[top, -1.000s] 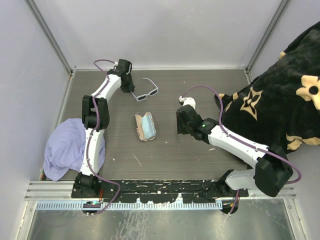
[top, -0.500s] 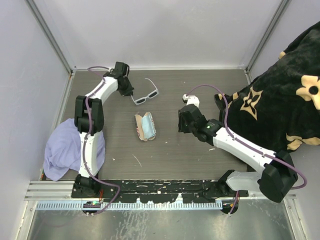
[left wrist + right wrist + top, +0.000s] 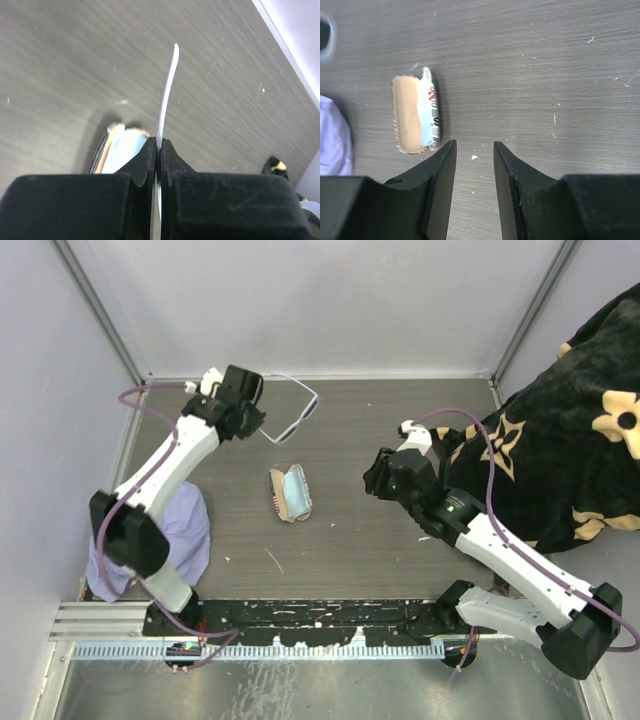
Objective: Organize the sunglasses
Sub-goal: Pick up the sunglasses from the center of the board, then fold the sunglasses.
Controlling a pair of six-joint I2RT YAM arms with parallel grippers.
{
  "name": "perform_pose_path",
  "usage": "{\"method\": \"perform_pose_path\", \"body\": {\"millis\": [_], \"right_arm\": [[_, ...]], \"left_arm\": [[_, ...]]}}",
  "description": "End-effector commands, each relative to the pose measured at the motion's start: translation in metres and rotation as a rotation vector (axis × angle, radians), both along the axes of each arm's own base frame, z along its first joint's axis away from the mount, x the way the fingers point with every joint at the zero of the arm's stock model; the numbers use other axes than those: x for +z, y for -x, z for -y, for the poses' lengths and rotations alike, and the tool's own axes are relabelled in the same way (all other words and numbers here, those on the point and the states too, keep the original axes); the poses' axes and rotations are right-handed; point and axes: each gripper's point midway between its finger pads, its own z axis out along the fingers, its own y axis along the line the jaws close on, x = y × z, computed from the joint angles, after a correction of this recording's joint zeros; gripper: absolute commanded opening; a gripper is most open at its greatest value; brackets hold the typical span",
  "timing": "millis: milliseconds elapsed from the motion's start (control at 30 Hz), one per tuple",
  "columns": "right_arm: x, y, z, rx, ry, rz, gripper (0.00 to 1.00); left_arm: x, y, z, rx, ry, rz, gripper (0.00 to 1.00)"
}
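Note:
The sunglasses (image 3: 297, 420), white-framed with dark lenses, hang lifted off the table at the back left. My left gripper (image 3: 250, 408) is shut on one thin white temple arm (image 3: 167, 95), which sticks up between the closed fingertips of that gripper (image 3: 159, 142). The rest of the frame is hidden in the left wrist view. The oblong patterned soft case (image 3: 290, 493) lies mid-table with a light blue cloth (image 3: 296, 488) tucked in it. My right gripper (image 3: 378, 476) hovers to the right of the case, open and empty (image 3: 474, 145); the case (image 3: 415, 112) shows to its upper left.
A lilac cloth (image 3: 150, 540) is heaped at the left edge by the left arm's base. A black blanket with tan flowers (image 3: 560, 450) fills the right side, close behind the right arm. Grey walls enclose the table on three sides.
The left gripper closed on the temple arm and raised the sunglasses off the table. The right arm rose higher, staying to the right of the case.

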Motion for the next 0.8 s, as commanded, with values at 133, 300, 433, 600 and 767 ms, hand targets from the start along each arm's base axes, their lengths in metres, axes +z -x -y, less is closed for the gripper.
{"method": "perform_pose_path", "body": {"millis": [133, 300, 433, 600, 767], "right_arm": [[0.084, 0.005, -0.006, -0.102, -0.378, 0.096, 0.42], [0.105, 0.013, -0.017, -0.099, -0.528, 0.108, 0.44], [0.111, 0.024, -0.033, -0.108, -0.515, 0.125, 0.45], [0.111, 0.037, -0.056, -0.133, -0.534, 0.13, 0.44], [0.112, 0.049, -0.094, -0.109, -0.567, 0.123, 0.42]], "left_arm": [[0.025, 0.102, -0.004, 0.23, 0.013, 0.132, 0.0], [0.025, 0.149, 0.001, 0.276, -0.014, 0.197, 0.0], [0.016, 0.169, 0.005, 0.304, 0.005, 0.189, 0.0], [0.014, 0.181, 0.003, 0.328, 0.013, 0.185, 0.0], [0.009, 0.185, -0.001, 0.318, 0.005, 0.187, 0.0]]}}
